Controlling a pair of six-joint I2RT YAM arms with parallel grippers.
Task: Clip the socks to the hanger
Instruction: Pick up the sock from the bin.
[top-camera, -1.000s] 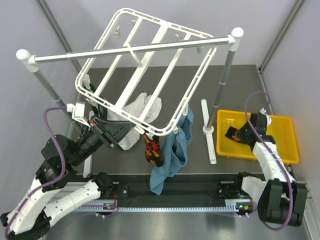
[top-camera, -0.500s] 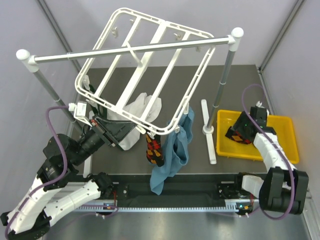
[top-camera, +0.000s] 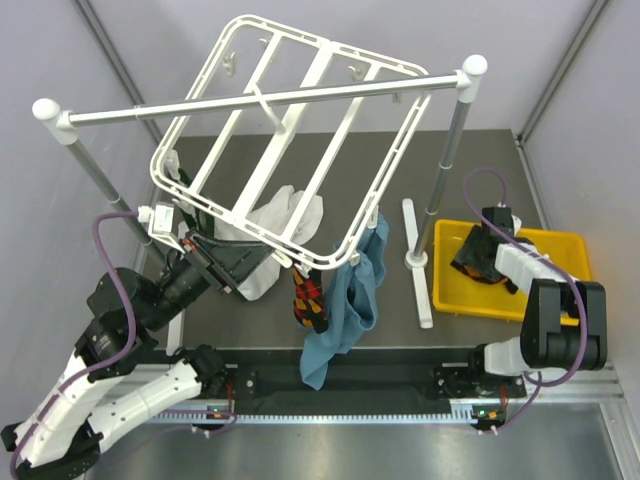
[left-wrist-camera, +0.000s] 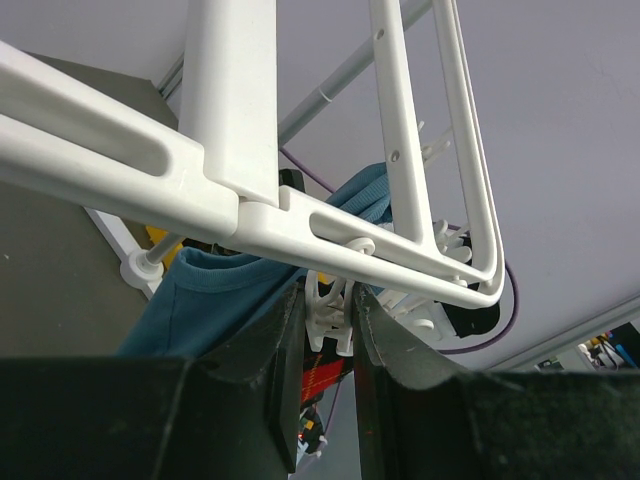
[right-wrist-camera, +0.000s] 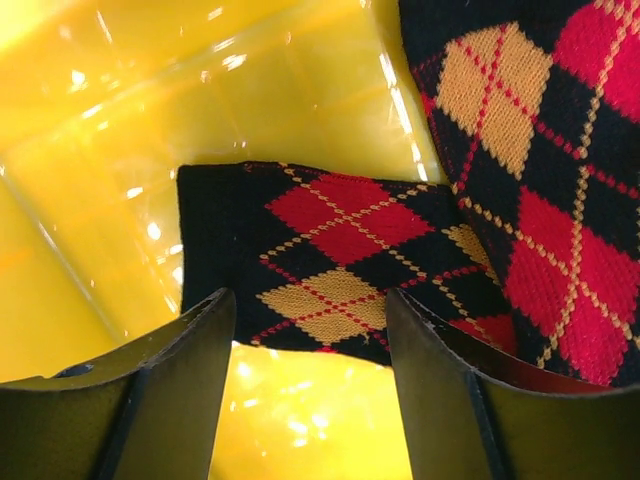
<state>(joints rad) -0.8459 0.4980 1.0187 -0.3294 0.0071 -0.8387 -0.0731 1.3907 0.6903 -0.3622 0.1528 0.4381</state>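
The hanger is seen hung tilted over a silver rail, and all other places are given from it. At the hanger's near edge a small white clip is enclosed by the left gripper. Its jaws are drawn narrow, with a finger pressed against each side of the clip. Directly below that same edge a hanging sock is seen, its black, red and orange diamonds turned to the top camera; which clip it is held by cannot be told. Just to the right of it, below the hanger's near right corner, a teal cloth is draped down. A white cloth is seen under the hanger's middle, through the bars. Well to the right of the hanger, past the rail's right post, a yellow bin is set on the table. The second sock is laid inside the bin, seemingly folded, with one patterned part beside another. The right gripper is held over that sock with its jaws spread wide, one finger at each side of the sock's straight edge. Nothing is gripped, and whether the fingers are touching the cloth cannot be told.
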